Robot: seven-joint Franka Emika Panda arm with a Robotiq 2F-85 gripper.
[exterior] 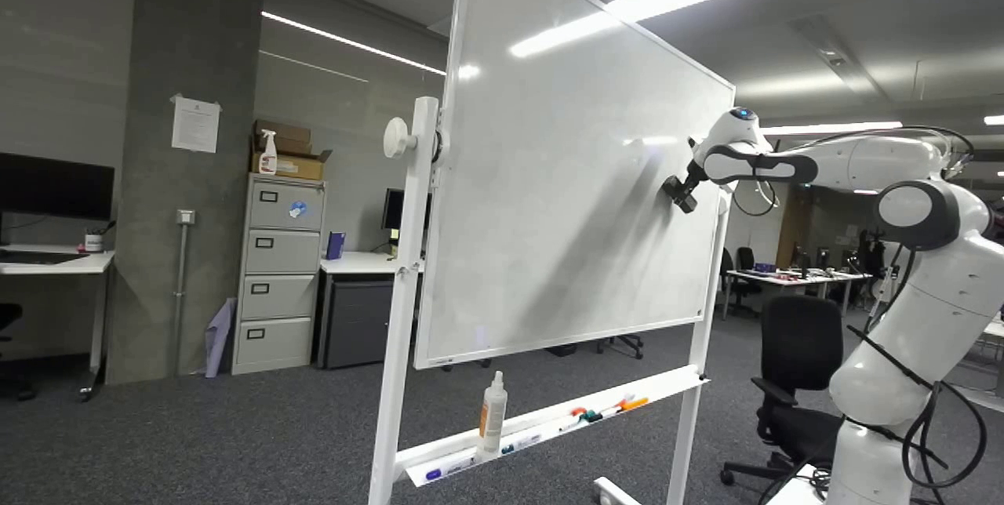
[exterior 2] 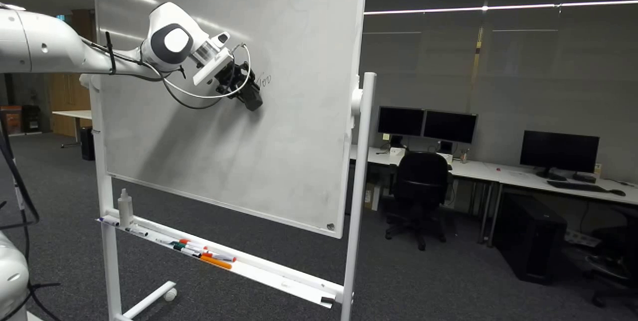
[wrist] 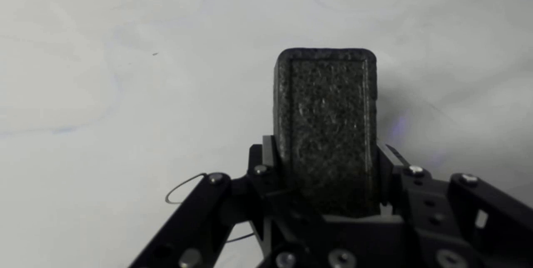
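Observation:
My gripper (wrist: 327, 155) is shut on a black felt eraser (wrist: 329, 114), its fingers pressing the two long sides in the wrist view. Behind it spreads the whiteboard (wrist: 125, 147), with faint bluish smears and part of a dark handwritten stroke (wrist: 183, 187) left of the fingers. In both exterior views the eraser (exterior: 679, 195) is close against the whiteboard (exterior: 541, 199); whether it touches the surface I cannot tell. Small dark handwriting (exterior 2: 264, 80) shows just right of the gripper (exterior 2: 244, 89) in an exterior view, partly hidden by it.
Below the board runs a white tray (exterior: 674, 383) bearing a spray bottle (exterior: 492, 415), several markers and an orange marker (exterior 2: 216, 261). White posts (exterior 2: 360, 186) frame the board. An office chair (exterior: 800, 356) stands near the arm's base. Cables hang loosely from the arm.

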